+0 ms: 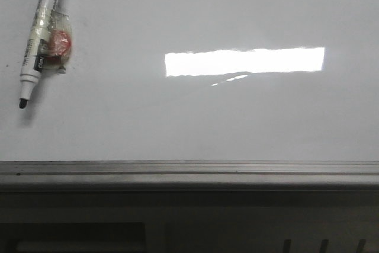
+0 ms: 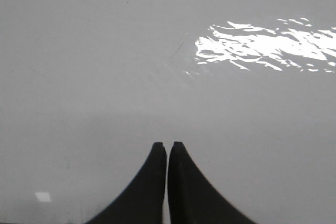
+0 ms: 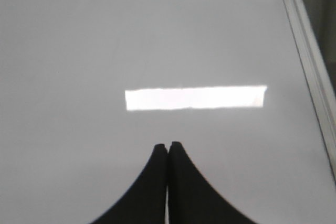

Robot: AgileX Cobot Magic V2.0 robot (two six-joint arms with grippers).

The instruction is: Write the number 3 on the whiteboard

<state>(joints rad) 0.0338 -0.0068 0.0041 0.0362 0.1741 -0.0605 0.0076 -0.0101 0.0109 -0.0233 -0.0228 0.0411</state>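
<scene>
The whiteboard fills the front view, glossy white with a bright rectangular reflection and a grey rail along its near edge. No number 3 shows on it. A white marker with a black tip pointing down lies at the board's far left, with a taped clear and red piece on its side. Neither gripper shows in the front view. My left gripper is shut and empty over bare board. My right gripper is shut and empty over the board, just short of the reflection.
The board's grey metal edge rail runs along the front, with a dark ledge below it. In the right wrist view the rail runs along the side. A faint thin scratch marks the board in the left wrist view.
</scene>
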